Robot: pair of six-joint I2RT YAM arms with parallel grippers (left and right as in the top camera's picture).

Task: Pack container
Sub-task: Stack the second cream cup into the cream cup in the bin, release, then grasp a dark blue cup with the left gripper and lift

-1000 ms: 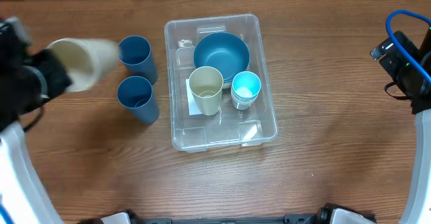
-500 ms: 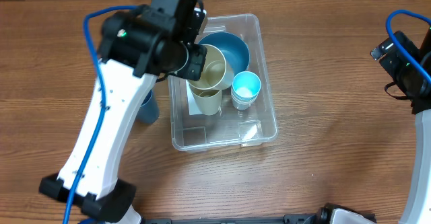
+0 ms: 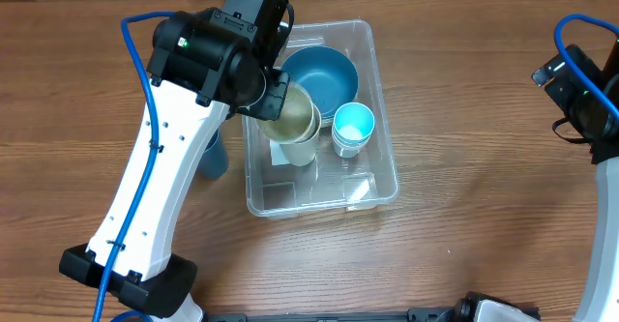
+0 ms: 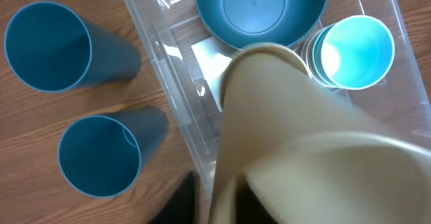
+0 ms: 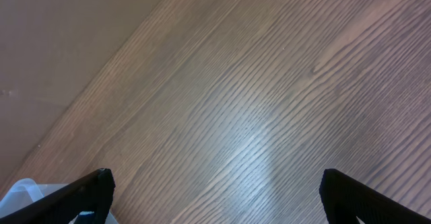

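Observation:
The container (image 3: pixel 385 179) is a clear bin in mid-table. It holds a blue bowl (image 3: pixel 319 75), a stack of light-blue cups (image 3: pixel 353 127) and an upright cream cup (image 3: pixel 304 151). My left gripper (image 3: pixel 268 92) is starting to let go of a second cream cup (image 3: pixel 290 117), which sits tilted with its base in the first, inside the bin's outline. In the left wrist view the second cup (image 4: pixel 303 150) fills the lower right, above the bowl (image 4: pixel 259 12), the light-blue cups (image 4: pixel 357 52) and the bin wall (image 4: pixel 168 116). My right gripper (image 5: pixel 215 190) is open and empty over bare wood.
Two dark blue cups (image 4: pixel 47 46) (image 4: pixel 100 155) stand on the table left of the bin; in the overhead view my left arm hides most of them, with one edge showing (image 3: pixel 213 156). My right arm (image 3: pixel 580 100) is at the far right edge.
My left arm swung from the far left to over the bin with the cream cup. In the last half second the cup has dropped and tilted into the cream cup in the bin.

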